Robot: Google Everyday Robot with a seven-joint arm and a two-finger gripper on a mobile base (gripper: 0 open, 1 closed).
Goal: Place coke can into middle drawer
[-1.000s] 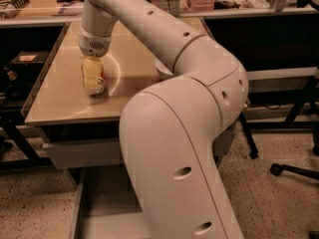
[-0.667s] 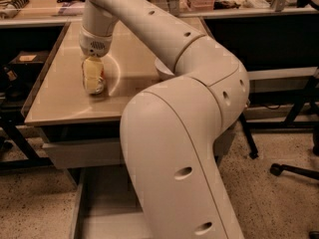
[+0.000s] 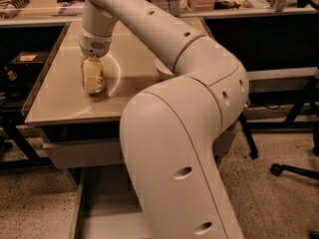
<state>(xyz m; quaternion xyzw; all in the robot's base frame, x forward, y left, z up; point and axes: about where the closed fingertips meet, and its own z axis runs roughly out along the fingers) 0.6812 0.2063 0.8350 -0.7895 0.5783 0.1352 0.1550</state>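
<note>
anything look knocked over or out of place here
The coke can lies on its side. The gripper sits low on the table over the coke can, which is mostly hidden; no spill shows. The middle drawer below is pulled open.

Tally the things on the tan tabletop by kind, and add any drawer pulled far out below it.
Coke can: 1, on the tabletop with the gripper down over it
White bowl: 1, mostly hidden behind the arm
Drawer pulled far out: 1, the middle drawer
Total: 3
</note>
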